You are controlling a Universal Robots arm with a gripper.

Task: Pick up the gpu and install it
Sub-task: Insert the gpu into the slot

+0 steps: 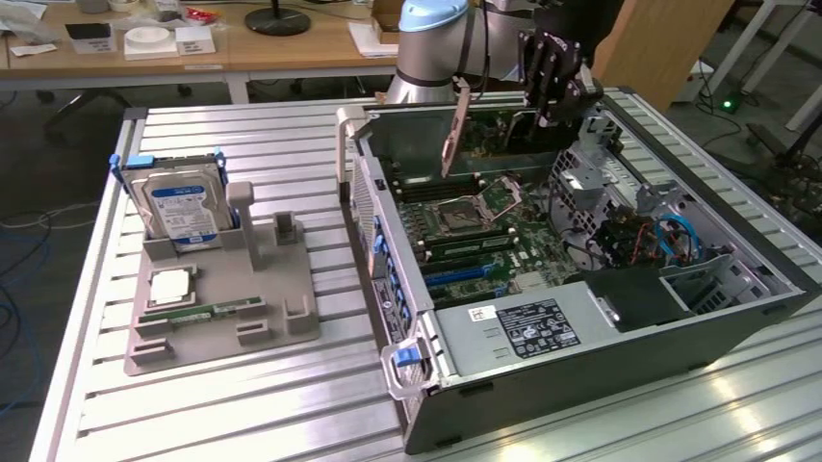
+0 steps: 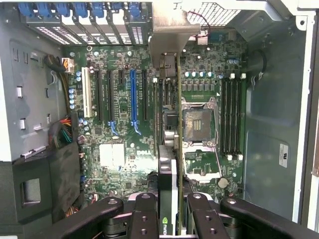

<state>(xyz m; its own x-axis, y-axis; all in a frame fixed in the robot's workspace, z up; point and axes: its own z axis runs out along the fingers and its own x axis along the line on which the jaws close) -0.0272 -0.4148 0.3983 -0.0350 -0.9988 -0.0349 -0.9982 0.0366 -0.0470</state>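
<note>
Gripper [image 2: 168,205]: nearest the wrist camera, its black linkages reach down into the open computer case [image 1: 578,385]; in the exterior view it hangs over the case's far end [image 1: 559,87].
Fingers [image 2: 144,211]: 2 of them, 1 on each face of the gpu, pinching the card between them.
Gpu [image 2: 167,172]: held on edge in the grip, above the motherboard [image 2: 124,164], its long side running across the board toward the row of blue latches [image 2: 75,9].
Gpu, exterior view [image 1: 501,125]: raised over the far part of the case, tilted, with the silver end bracket [image 1: 452,130] hanging down toward the board.
Seating: whether the card's lower edge touches a slot cannot be told.
Below the card: it lies over the black slots between the long blue slot [image 2: 133,94] and the open CPU socket [image 2: 199,124].
Beyond the socket: 4 memory slots [image 2: 232,114] run side by side near the case wall.
Case: lies on its side with the panel off, power supply [image 1: 526,327] at the near end.
Arm [image 1: 430,48]: grey and light blue, standing behind the case.
Grey holder [image 1: 218,327]: well apart from the case, toward the exterior view's left.
In the holder: a hard drive [image 1: 180,207] with a blue label stands upright, a square processor [image 1: 171,286] and a narrow memory stick [image 1: 192,313] lie flat.
Table [image 1: 257,404]: slatted metal, bearing both case and holder.
</note>
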